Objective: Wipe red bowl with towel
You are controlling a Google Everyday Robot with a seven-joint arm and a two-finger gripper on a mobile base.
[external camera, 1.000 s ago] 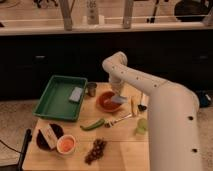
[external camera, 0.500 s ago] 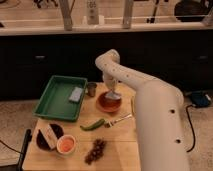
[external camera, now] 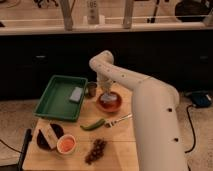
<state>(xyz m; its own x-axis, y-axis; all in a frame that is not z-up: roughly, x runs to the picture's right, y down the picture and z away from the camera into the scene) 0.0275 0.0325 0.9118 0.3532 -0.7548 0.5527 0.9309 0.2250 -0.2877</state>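
Right now your gripper (external camera: 106,91) points straight down into the red bowl (external camera: 115,105), at the end of the white arm (external camera: 150,120) that rises from the right edge of the view, bends high above the table (external camera: 117,150) and drops to the bowl. The bowl sits directly under the gripper, on the far middle part of the table. At the gripper's tip, inside the bowl and a little toward its back, you can see a pale grey-blue patch that looks like the towel (external camera: 106,97); it lies against the bowl's inner surface. The gripper is shut, apparently clamped on the towel, not spread apart.

Just to the left of the bowl stands a metal cup (external camera: 91,89), and past it a green tray (external camera: 55,102) with a grey-blue block (external camera: 76,94) in its far right corner. In front of the bowl lie a green pepper (external camera: 92,124) and a fork (external camera: 118,120), close together. Nearer the front left edge you have a dark bowl (external camera: 49,136), a white bowl (external camera: 66,144) with an orange inside, and a bunch of grapes (external camera: 96,150).
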